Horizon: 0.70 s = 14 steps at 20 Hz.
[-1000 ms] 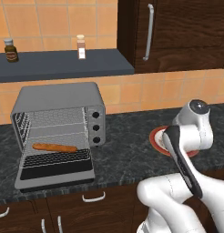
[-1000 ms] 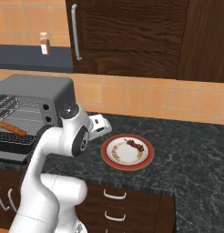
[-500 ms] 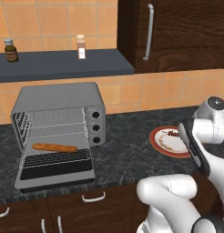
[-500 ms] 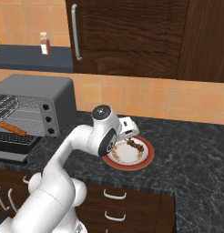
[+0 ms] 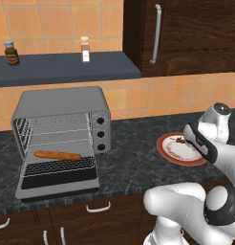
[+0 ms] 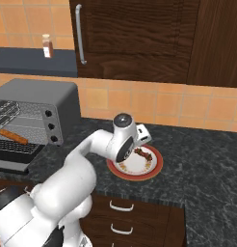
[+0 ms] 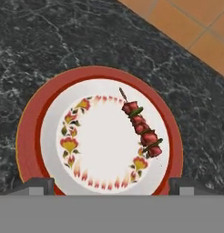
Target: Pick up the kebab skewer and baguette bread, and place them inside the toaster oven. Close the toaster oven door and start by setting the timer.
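Two dark fingertips (image 7: 34, 184) of the claw (image 7: 111, 185) stand wide apart at the near edge of the hand view, with nothing between them, hanging above a red-rimmed plate (image 7: 32, 118). In the left base view the claw (image 5: 201, 143) is just over the plate's (image 5: 168, 150) right side.

On the plate lies the kebab skewer (image 7: 141, 128), a thin stick with dark red chunks and a few green bits, resting along the painted flower ring toward the plate's back-right rim. From the right base view the kebab skewer (image 6: 143, 154) shows as a small dark line on the plate (image 6: 149, 170), right next to the arm's hand. The plate rests on the black marbled surface (image 6: 207, 164), nearer its front edge than the tiled wall.

Well to the left along the surface stands the toaster oven (image 5: 62, 103), against the back. Its toaster oven door (image 5: 59, 179) is dropped flat toward the front edge of the surface. The baguette bread (image 5: 57, 155) lies lengthwise on a wire rack inside, and three black knobs (image 5: 101, 134) run down the oven's right front.

Farther back, a dark shelf (image 5: 67, 67) on the wall carries a dark jar (image 5: 11, 52) at its left end and a pale shaker (image 5: 84, 50) nearer its right end. Beside the shelf hangs a dark wood cabinet (image 5: 196, 33) with a metal handle (image 5: 157, 33).
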Available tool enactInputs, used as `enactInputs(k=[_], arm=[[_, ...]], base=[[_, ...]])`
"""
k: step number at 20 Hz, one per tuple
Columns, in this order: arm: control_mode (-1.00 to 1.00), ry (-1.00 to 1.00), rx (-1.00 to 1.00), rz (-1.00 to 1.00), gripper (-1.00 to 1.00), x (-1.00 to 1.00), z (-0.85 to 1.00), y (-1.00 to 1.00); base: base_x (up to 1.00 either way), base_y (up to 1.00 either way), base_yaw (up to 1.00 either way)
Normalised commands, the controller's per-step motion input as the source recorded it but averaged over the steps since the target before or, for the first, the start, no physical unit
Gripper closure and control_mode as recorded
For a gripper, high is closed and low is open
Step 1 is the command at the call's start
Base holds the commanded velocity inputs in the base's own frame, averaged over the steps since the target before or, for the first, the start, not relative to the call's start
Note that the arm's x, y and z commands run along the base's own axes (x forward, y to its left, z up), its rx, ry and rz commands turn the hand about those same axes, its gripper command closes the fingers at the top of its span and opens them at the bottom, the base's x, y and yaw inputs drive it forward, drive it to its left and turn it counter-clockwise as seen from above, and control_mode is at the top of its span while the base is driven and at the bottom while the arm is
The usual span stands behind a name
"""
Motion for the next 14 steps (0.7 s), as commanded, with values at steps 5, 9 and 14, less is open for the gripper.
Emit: enactInputs(k=[5, 9, 14], arm=[[-1.00, 0.10, 0.00, 0.08, -1.00, 0.45, -0.33, -0.09], [-1.00, 0.04, 0.00, 0.00, -1.00, 0.48, -0.14, -0.23], [-1.00, 0.06, 0.00, 0.00, -1.00, 0.25, -0.16, -0.25]], base=[[0.00, 0.00, 0.00], [0.00, 0.00, 0.00], [0.00, 0.00, 0.00]])
